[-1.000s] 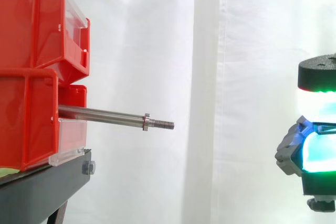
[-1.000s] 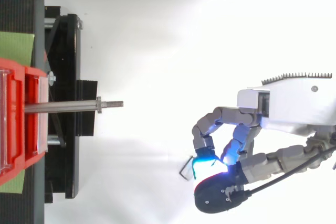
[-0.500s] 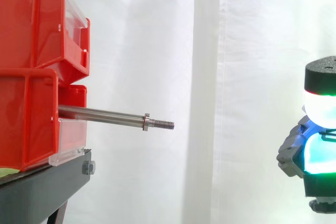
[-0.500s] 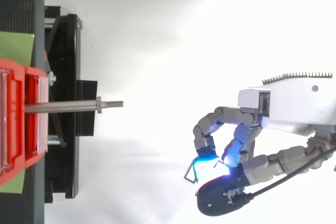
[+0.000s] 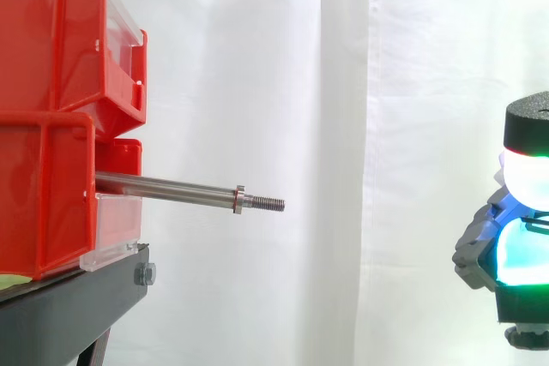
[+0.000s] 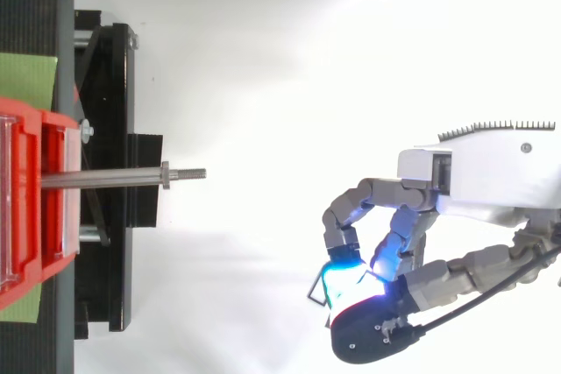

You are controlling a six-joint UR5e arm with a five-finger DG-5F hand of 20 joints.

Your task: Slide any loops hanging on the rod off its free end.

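A white curtain [image 5: 257, 83] hangs behind the stand [image 5: 69, 315], brightly and evenly lit, with a long vertical fold to the stand's right. The stand is black, with a bolt [image 5: 144, 275] in its front edge. On it sits a red lower bin [image 5: 43, 195] with an upper bin [image 5: 51, 40] stacked above, both with clear fronts. A green sheet [image 6: 26, 76] lies on the stand under them

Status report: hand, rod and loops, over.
Hand curled, pinching thin dark loop, well off the rod. Rod carries no loops. Nothing between them.
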